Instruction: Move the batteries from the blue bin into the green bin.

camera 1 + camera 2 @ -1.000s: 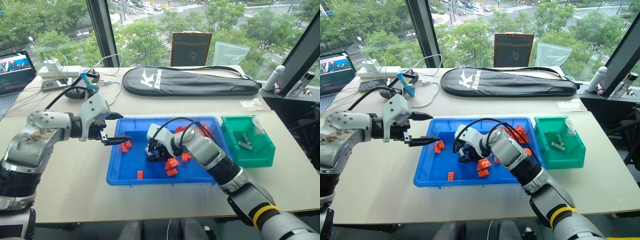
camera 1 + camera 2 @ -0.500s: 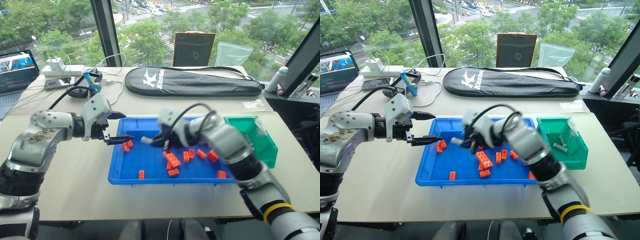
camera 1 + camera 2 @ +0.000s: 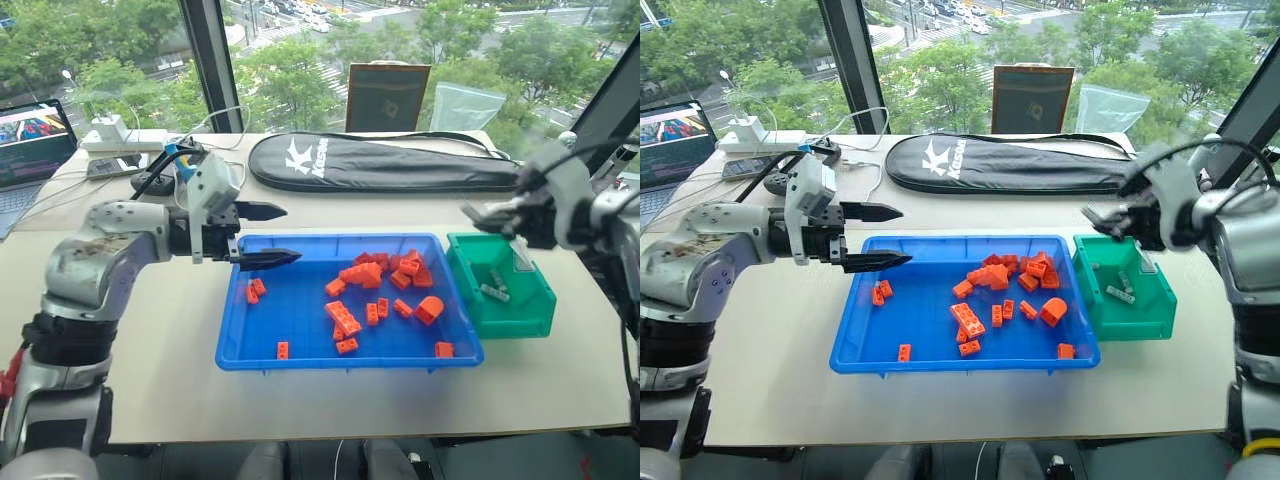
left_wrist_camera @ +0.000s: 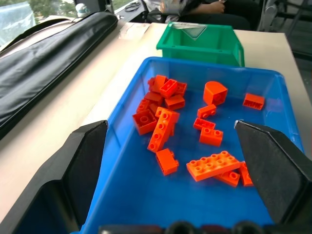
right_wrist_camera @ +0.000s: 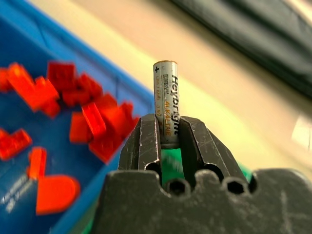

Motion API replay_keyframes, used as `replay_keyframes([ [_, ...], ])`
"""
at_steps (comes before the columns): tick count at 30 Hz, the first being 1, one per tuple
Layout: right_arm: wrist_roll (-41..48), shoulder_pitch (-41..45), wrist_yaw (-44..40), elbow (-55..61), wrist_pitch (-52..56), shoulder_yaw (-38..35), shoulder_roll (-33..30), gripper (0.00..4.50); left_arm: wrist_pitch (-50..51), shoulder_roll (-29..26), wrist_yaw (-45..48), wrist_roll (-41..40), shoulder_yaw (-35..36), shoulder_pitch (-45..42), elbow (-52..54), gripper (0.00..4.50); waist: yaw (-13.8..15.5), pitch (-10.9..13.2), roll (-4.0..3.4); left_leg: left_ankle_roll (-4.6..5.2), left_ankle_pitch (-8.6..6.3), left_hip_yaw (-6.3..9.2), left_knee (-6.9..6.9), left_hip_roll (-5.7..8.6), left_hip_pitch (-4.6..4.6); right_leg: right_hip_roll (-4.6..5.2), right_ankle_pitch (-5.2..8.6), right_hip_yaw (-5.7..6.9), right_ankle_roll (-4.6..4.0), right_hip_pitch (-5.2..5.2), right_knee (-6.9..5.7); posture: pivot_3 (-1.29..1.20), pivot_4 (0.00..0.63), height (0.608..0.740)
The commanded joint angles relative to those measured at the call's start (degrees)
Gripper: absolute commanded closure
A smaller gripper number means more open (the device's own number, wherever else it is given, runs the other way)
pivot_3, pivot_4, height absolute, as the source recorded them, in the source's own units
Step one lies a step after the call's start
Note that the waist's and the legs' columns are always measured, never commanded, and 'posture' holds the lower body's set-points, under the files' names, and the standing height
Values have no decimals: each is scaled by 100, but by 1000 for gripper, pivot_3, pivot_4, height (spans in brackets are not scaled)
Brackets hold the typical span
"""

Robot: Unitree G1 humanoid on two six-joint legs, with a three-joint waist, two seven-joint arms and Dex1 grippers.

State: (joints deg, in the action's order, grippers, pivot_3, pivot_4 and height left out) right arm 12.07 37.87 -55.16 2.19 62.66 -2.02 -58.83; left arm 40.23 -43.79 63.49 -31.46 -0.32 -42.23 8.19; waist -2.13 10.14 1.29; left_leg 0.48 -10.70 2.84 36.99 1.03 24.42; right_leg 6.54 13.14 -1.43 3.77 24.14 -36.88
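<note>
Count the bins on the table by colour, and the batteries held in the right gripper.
Blue bin: 1
Green bin: 1
Battery held in the right gripper: 1
Total: 3

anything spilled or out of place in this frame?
Nothing stands out. The right gripper holds a battery upright above the green bin; orange bricks stay inside the blue bin, none on the table.
</note>
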Motion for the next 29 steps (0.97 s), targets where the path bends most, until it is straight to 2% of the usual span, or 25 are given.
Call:
replay_keyframes([
  [1, 217, -289, 131, 474, 224, -371, -153, 4252, 67, 129, -80, -227, 169, -224, 120, 0, -35, 1, -1, 0, 0, -6, 2, 1, -1, 0, -2, -10, -3, 4, -3, 0, 150, 740],
  [4, 204, -544, 317, 553, 262, -384, -185, 4252, 35, 249, -257, -192, 207, -316, 80, 0, -45, 1, -1, 0, 0, -7, 2, -1, -10, -3, -2, -14, -3, 1, -6, 0, 150, 740],
  [5, 235, -508, 435, 513, 360, -478, -117, 3232, -9, 295, -363, -129, 203, -367, 35, 0, -41, 1, -1, 0, 0, -5, 2, -1, -10, -4, -2, -14, -3, 0, -8, 0, 150, 740],
  [6, 298, -431, 501, 499, 429, -565, -70, 3071, -111, 330, -468, -22, 186, -402, -8, 0, -35, 1, -1, 0, 0, -6, 3, 0, -10, -3, -2, -14, -3, -1, -7, 0, 150, 740],
  [10, 423, -278, 581, 486, 395, -704, -155, 1703, -229, 353, -603, 138, 156, -420, -91, 0, -31, 1, -1, 0, 0, -9, 6, 1, -9, -3, -2, -20, -3, 0, -6, 0, 150, 740],
  [11, 439, -281, 574, 453, 325, -767, -212, 1224, -232, 347, -589, 130, 161, -411, -105, 0, -26, 1, -1, 0, 0, -8, 6, 1, -9, -3, -2, -20, -3, 0, -6, 0, 150, 740],
  [15, 520, -495, 456, 407, -124, -1142, -414, 27, -332, 292, -564, 171, 178, -340, -150, 0, 1, 1, -1, 0, 0, -8, 6, 3, -4, -2, -2, -21, -3, -2, 1, 0, 150, 740],
  [19, 519, -975, 538, 692, -1293, -1816, -235, 27, -470, 286, -696, 255, 340, -268, -294, 0, 20, 1, -1, 0, 0, -8, 6, 3, -4, -3, -2, -21, -3, -4, 6, 0, 150, 740],
  [20, 602, -1109, 702, 795, -1563, -2198, 31, 27, -520, 259, -731, 283, 409, -196, -347, 0, 12, 1, -1, 0, 0, -9, 6, 3, -4, -3, -2, -24, -3, -4, 5, 0, 150, 740],
  [23, 1154, -1658, 393, 982, -2180, -3224, 602, 27, -723, 109, -842, 404, 681, 178, -598, 0, -3, 0, 1, 0, 0, -9, 3, 2, -11, -5, -2, -28, -3, -8, 3, 0, 150, 740],
  [26, 1297, -2124, 439, 1080, -2322, -3540, 828, 27, -812, 51, -917, 387, 894, 397, -747, 0, 5, 0, 0, 0, 0, -11, 0, 2, -13, -7, -3, -35, -3, -6, 0, 0, 150, 740],
  [29, 1361, -2369, 524, 1161, -2393, -3501, 896, 27, -790, 42, -905, 354, 983, 401, -953, 0, 22, 0, 1, 0, 0, -11, 8, 3, -11, -7, -3, -36, -3, -10, 1, 0, 150, 740],
])
